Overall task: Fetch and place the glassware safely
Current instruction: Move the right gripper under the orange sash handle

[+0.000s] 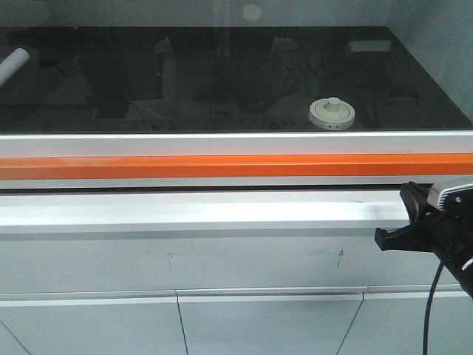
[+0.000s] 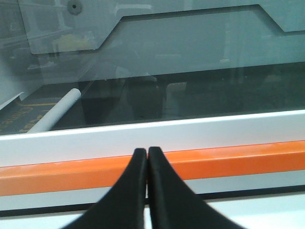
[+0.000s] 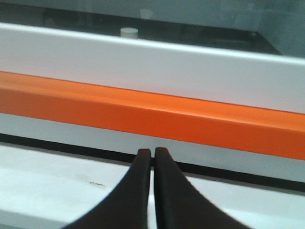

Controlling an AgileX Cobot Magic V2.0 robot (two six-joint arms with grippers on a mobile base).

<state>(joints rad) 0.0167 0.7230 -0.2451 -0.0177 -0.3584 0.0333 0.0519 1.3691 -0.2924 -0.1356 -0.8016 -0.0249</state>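
Black fingers of left gripper (image 2: 147, 164) and right gripper (image 3: 152, 164) are pressed together, empty; squat cream-white round device with a knob on top sits near front edge of glossy black worktop (image 1: 414, 81), right of centre. Likely light, slippery: hold body, not knob.

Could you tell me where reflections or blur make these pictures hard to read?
Front view: the glossy black worktop mirrors clutter, yet the round device reads clearly. Left wrist view: the glass pane is hazy with reflections, the left gripper soft-edged. Right wrist view: the device is only a small pale blur.
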